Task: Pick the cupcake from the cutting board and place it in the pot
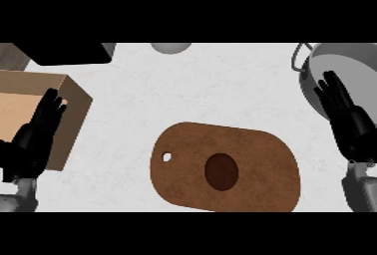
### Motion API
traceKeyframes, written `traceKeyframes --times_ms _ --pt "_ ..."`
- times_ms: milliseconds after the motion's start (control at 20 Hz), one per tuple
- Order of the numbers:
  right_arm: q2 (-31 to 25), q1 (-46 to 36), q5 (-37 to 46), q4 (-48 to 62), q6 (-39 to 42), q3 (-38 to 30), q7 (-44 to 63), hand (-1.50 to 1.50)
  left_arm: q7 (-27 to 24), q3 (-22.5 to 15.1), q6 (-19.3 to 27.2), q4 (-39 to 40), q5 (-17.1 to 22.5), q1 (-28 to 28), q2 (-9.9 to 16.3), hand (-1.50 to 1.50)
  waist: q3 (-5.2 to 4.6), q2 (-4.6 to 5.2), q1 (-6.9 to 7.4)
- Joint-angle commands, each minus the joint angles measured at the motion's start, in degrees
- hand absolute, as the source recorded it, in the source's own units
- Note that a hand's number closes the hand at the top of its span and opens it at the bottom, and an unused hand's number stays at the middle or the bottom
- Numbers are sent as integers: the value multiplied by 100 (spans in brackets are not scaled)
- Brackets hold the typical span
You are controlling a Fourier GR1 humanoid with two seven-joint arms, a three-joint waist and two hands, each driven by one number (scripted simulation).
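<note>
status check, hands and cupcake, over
Left robot hand open, at left edge. Right robot hand open, beside pot. Cupcake on cutting board, untouched. Nothing between cupcake and pot.

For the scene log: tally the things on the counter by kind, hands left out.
Cutting board: 1
Cupcake: 1
Pot: 1
Cardboard box: 1
Black slab at top edge: 1
Grey round thing at top edge: 1
Total: 6

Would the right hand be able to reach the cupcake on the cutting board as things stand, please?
Probably yes. The right hand is open beside the pot, and only bare counter lies between it and the cupcake on the cutting board.
</note>
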Motion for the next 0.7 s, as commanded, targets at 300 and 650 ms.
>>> traceKeyframes --times_ms 300,650 --pt "-174 1099 2915 196 -2194 752 1176 150 402 -825 -584 316 -71 98 -246 0 -369 157 -276" --pt "1718 1156 4632 -1153 -5252 1115 143 -150 472 -1004 -899 541 48 219 -310 0 -166 -109 -212"
